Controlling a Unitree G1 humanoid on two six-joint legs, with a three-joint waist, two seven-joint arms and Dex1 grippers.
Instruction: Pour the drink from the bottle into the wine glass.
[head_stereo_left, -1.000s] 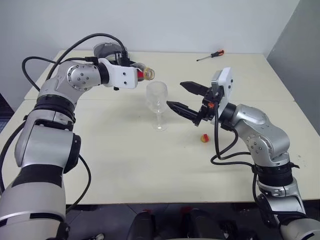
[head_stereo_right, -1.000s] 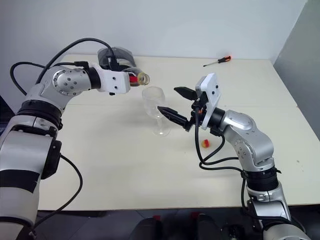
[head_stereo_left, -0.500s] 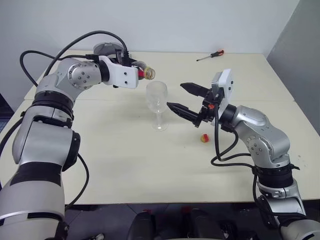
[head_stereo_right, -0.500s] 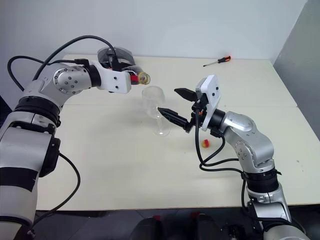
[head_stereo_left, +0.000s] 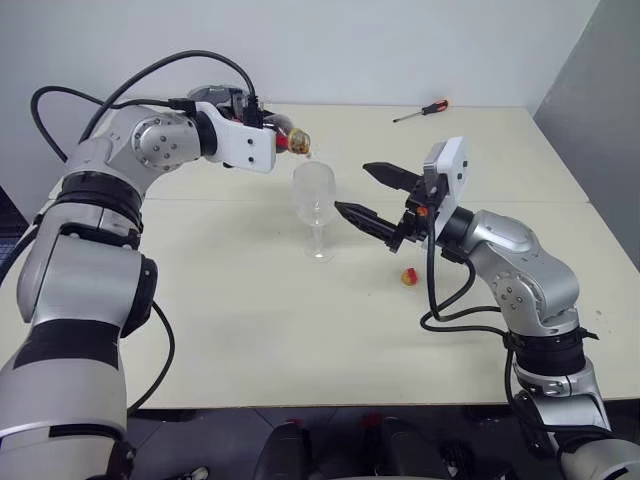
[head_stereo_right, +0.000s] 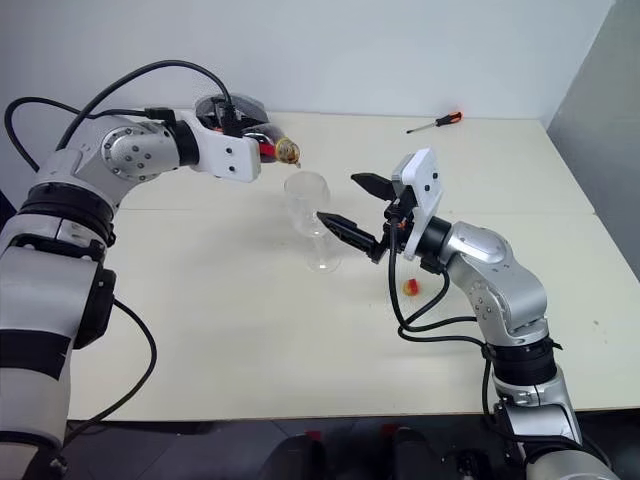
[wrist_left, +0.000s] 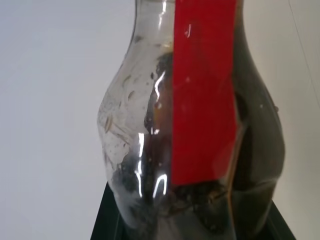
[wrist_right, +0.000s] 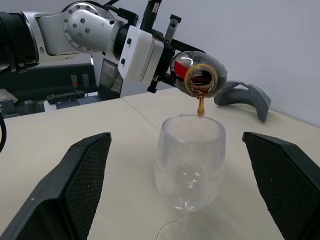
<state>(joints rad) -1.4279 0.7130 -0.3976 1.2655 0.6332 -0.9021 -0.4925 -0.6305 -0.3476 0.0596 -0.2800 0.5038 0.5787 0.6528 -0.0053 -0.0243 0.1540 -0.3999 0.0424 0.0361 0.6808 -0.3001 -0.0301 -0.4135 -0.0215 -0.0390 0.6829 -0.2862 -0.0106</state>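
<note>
My left gripper is shut on the bottle, which lies nearly level with its open mouth just above the wine glass. A thin stream of the dark drink falls from the mouth into the glass's bowl. More dark drink lies in the bottle's body beside the red label strip. The glass stands upright in the middle of the table. My right gripper is open just right of the glass bowl, its fingers pointing toward it without touching it.
The bottle's yellow and red cap lies on the table under my right forearm. A screwdriver rests at the far right of the table. A grey object sits at the far edge behind my left arm.
My left arm has lifted a little and rolled its wrist, tipping the bottle further. The drink now runs from its mouth. The right arm has not moved.
</note>
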